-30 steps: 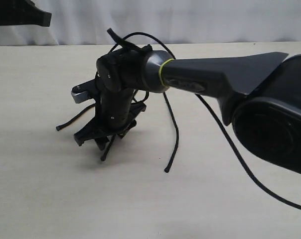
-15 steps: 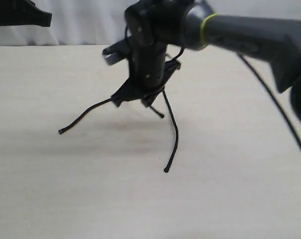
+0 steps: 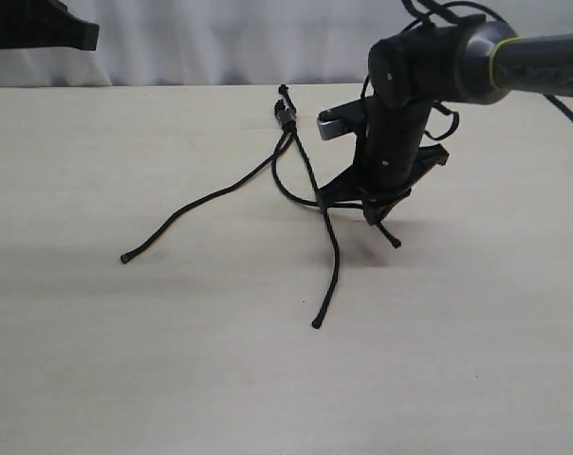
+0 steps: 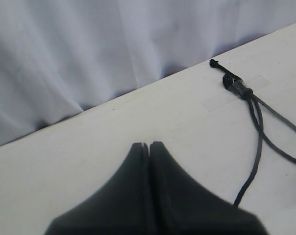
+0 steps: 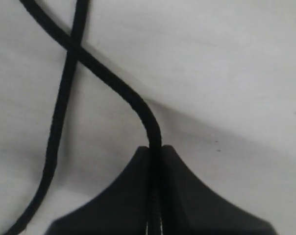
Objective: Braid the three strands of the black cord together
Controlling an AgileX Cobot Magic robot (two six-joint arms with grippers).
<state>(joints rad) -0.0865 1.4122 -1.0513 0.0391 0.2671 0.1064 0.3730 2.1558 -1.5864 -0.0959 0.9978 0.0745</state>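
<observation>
The black cord lies on the pale table [image 3: 173,379], its knotted end [image 3: 285,114] [image 4: 234,84] held down under clear tape [image 4: 221,100]. One strand [image 3: 201,204] runs out to the left. A second strand [image 3: 332,256] runs toward the front. My right gripper [image 3: 374,207] [image 5: 155,147] is shut on the third strand [image 5: 113,81], whose knobbed tip [image 3: 396,244] hangs just below the jaws. This strand crosses the second strand [image 5: 64,98] on its way from the knot. My left gripper [image 4: 149,145] is shut on nothing, well back from the knot.
A white curtain [image 3: 268,38] closes off the table's far edge. A black part of the left arm [image 3: 40,28] shows in the far left corner. The right arm [image 3: 514,62] reaches in from the right with its cables looping above it.
The right arm has swung from the left to the right of the cord and risen, carrying the held strand across the middle one. The knotted end has come into view.
</observation>
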